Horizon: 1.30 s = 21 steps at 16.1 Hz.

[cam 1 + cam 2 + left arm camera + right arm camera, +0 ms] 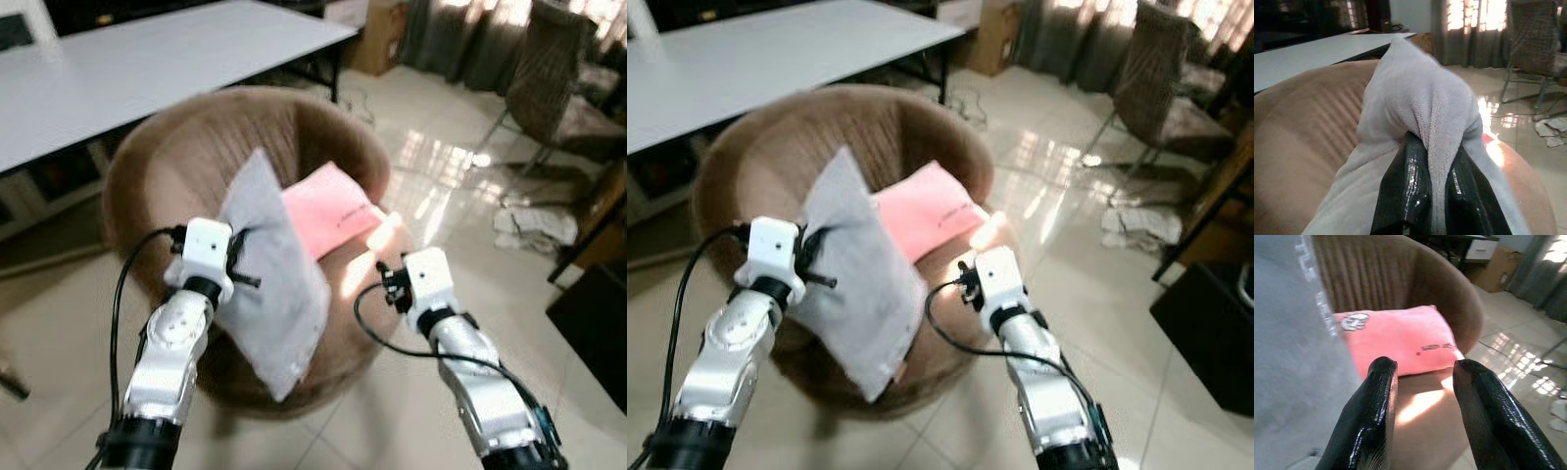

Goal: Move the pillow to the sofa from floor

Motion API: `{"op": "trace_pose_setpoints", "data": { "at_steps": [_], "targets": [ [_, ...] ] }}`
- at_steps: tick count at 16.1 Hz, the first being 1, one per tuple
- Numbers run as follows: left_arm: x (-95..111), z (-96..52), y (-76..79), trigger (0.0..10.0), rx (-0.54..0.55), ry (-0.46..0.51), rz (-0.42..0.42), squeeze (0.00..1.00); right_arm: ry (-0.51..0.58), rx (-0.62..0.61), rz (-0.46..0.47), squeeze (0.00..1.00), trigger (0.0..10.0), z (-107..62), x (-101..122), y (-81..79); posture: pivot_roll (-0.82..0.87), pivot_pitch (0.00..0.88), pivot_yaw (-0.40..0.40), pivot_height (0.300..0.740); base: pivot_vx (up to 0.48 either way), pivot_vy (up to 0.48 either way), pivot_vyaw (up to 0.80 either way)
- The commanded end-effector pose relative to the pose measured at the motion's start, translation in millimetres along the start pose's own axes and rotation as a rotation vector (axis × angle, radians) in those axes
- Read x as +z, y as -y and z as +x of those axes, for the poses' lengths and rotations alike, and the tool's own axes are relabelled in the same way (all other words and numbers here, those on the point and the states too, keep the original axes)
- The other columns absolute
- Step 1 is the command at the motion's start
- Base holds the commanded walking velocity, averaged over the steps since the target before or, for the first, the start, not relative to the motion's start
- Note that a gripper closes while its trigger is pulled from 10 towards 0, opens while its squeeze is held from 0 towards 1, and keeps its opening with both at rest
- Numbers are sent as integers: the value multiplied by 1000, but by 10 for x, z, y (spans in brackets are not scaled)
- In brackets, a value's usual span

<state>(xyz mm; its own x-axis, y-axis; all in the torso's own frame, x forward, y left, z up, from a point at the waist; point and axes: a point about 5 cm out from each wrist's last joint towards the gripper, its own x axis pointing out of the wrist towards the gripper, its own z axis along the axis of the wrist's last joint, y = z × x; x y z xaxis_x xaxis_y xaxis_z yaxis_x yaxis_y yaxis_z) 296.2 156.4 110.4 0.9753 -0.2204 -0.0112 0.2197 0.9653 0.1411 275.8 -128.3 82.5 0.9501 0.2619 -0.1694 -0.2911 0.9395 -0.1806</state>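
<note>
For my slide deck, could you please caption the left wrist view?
Left gripper pinching a fold of the grey pillow above the brown round sofa.

A round brown sofa chair [186, 147] on tiled floor [431, 186] holds a pink pillow [328, 208].

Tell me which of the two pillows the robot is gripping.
The grey pillow, pinched by the left gripper above the brown chair. The pink pillow lies on the seat, ungripped.
</note>
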Motion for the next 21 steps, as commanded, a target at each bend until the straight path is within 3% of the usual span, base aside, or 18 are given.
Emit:
{"op": "trace_pose_setpoints", "data": {
  "at_steps": [1,8,13,15,18,21],
  "targets": [
    [156,63,79,10000,-26,72,5,0,9,-19,-5,0,10000,-4,22,74,25,0,-6,740,390,0,0],
    [166,74,91,10000,-32,75,7,0,1,-33,13,0,10000,-6,11,105,20,0,-3,740,391,0,0],
    [237,123,1,10000,-14,72,93,0,20,67,8,0,10000,-21,40,59,23,0,-10,740,142,0,0],
    [272,242,-57,10000,-34,31,131,0,36,122,-6,0,10000,-29,72,61,23,0,-14,740,0,0,0],
    [322,373,-166,10000,18,18,145,0,37,145,-22,0,10000,-37,81,72,21,0,-13,740,0,0,0],
    [463,633,-404,10000,183,4,106,0,40,172,-31,0,10000,-64,101,60,20,0,-10,740,0,0,0]
  ]
}}
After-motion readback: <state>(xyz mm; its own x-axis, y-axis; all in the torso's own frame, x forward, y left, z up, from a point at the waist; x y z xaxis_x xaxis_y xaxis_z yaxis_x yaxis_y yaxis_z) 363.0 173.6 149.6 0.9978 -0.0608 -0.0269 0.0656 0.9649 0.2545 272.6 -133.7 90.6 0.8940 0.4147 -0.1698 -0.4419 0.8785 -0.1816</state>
